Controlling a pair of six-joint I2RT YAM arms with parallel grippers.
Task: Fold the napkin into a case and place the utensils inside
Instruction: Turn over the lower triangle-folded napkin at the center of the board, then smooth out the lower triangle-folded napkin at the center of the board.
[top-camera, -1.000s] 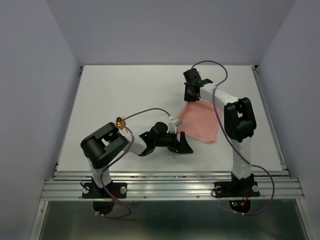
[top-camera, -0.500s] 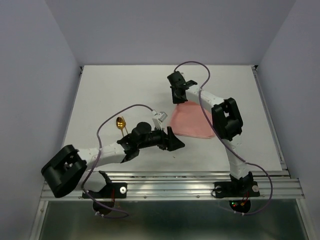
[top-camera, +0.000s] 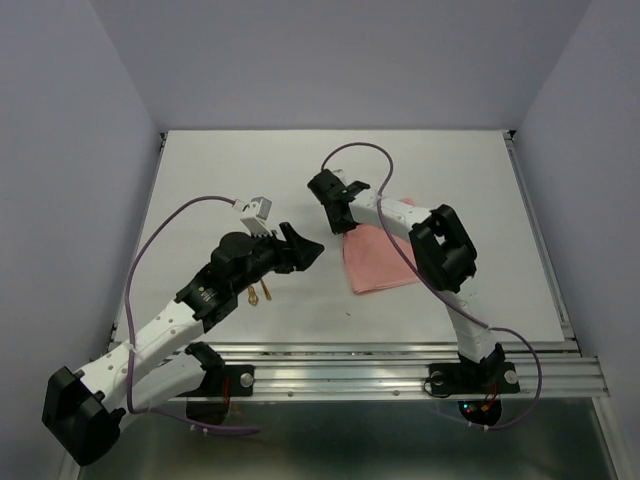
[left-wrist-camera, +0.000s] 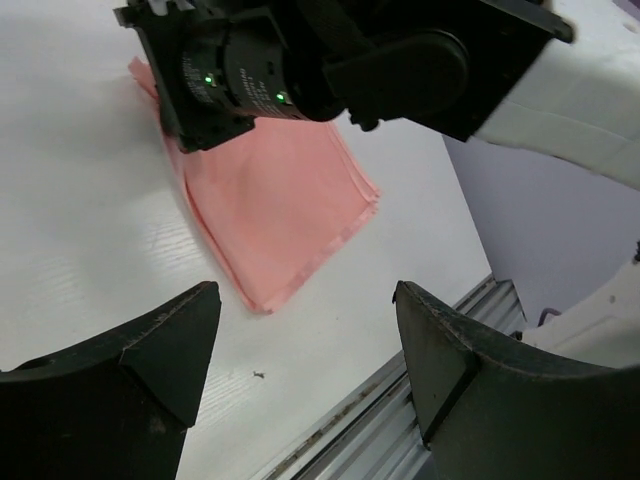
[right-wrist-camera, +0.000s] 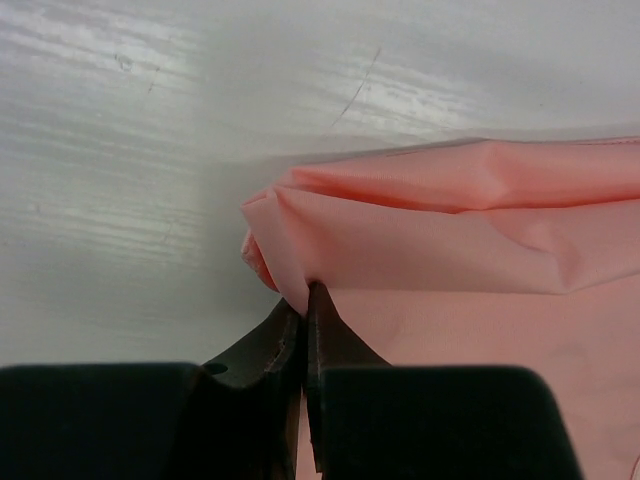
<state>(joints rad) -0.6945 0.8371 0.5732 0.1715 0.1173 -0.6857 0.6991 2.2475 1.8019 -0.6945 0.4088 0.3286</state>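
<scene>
Right wrist view shows us the right tool (right-wrist-camera: 305, 305) clamped onto a corner of the thin salmon-pink cloth napkin (right-wrist-camera: 450, 250), folded on the white desk (right-wrist-camera: 150, 150); the left tool (left-wrist-camera: 303, 310) gapes wide, empty.

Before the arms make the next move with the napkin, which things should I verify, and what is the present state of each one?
1. Right fingers shut on the napkin's edge: ok.
2. Left fingers open and holding nothing: ok.
3. Left fingers apart from the napkin: ok, the cloth lies ahead of them.
4. Napkin lying flat at the grip: not ok, the cloth is bunched into ridges beside the right fingers.
5. Both utensils in view and free to pick: cannot tell, only a bit of gold shows under the left arm.
</scene>
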